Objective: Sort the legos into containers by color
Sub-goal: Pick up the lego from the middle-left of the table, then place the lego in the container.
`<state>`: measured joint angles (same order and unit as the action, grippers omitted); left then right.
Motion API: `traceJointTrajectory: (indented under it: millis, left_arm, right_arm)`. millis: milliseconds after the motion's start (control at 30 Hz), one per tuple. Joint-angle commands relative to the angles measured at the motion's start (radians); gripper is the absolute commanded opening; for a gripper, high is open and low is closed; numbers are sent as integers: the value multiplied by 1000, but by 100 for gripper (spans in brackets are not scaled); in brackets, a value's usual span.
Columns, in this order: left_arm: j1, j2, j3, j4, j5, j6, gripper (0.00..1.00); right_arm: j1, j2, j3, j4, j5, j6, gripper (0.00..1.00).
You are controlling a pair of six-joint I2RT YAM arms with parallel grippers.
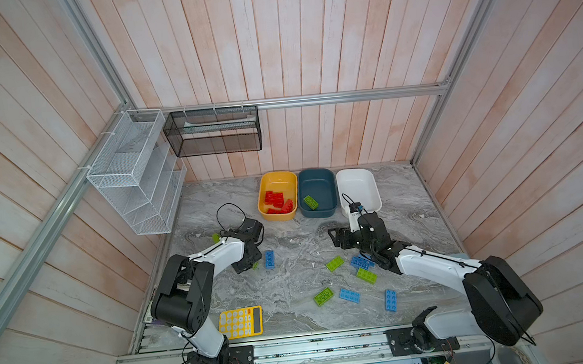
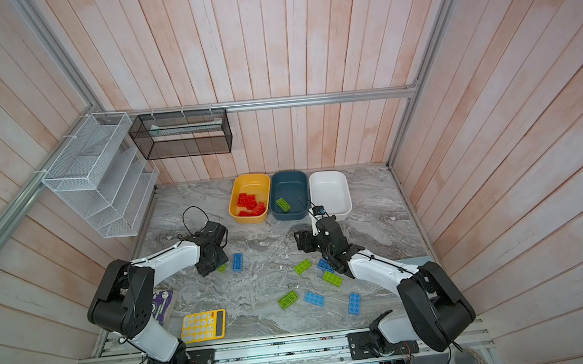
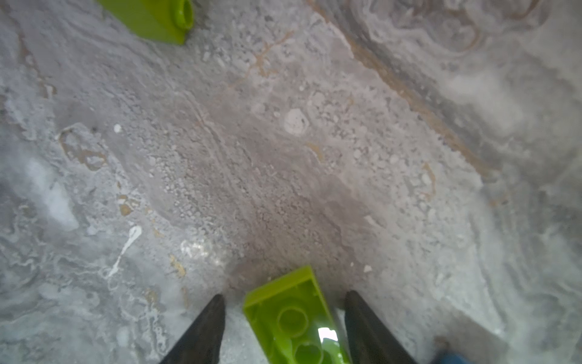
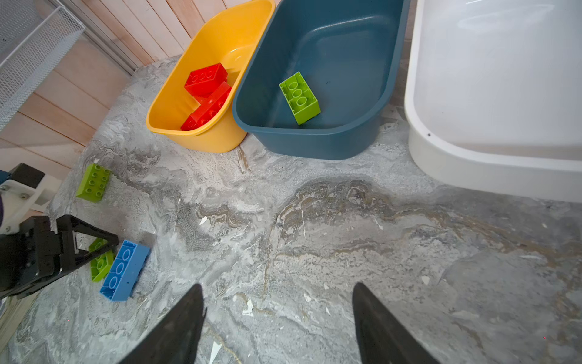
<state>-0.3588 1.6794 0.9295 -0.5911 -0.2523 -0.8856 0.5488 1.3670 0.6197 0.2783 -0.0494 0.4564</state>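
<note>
My left gripper (image 3: 285, 294) is down at the table, its jaws astride an upside-down lime green lego (image 3: 289, 315); a gap shows on one side, so they are open around it. A blue lego (image 1: 269, 258) lies just beside it. My right gripper (image 4: 277, 286) hangs open and empty over bare table in front of the tubs. The yellow tub (image 1: 278, 215) holds several red legos (image 1: 277, 202). One green lego (image 1: 310, 201) lies in the teal tub (image 1: 318, 212). Nothing lies in the white tub (image 1: 357, 184). Several green and blue legos (image 1: 349, 295) lie scattered at the front right.
A yellow calculator (image 1: 240, 322) lies at the front left. A white wire rack (image 1: 134, 175) and a black mesh basket (image 1: 212, 132) hang on the back walls. Another green lego (image 1: 215, 237) sits behind the left arm.
</note>
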Motion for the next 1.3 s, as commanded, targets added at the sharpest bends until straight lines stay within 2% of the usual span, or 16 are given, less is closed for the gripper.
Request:
traceJointTrajectory:
  millis: [0, 167, 233, 400, 733, 1033, 1267]
  left_arm:
    - [-6, 20, 22, 2, -11, 5, 52]
    - [-9, 13, 26, 3, -15, 18, 29]
    - [-9, 14, 37, -1, -12, 29, 23]
    - [-9, -10, 77, -25, -22, 58, 22]
    - [-18, -26, 288, 41, 128, 253, 21]
    - [-75, 154, 623, 63, 242, 412, 22]
    - [-129, 373, 948, 41, 291, 466, 23]
  right_arm:
    - [8, 5, -8, 17, 16, -1, 74]
    - [14, 4, -8, 19, 24, 0, 73]
    - [15, 4, -8, 19, 28, -4, 73]
    - [21, -7, -14, 20, 28, -2, 73]
    - [32, -52, -42, 40, 37, 5, 73]
    - [37, -113, -82, 74, 48, 15, 72]
    - [49, -142, -105, 100, 51, 23, 72]
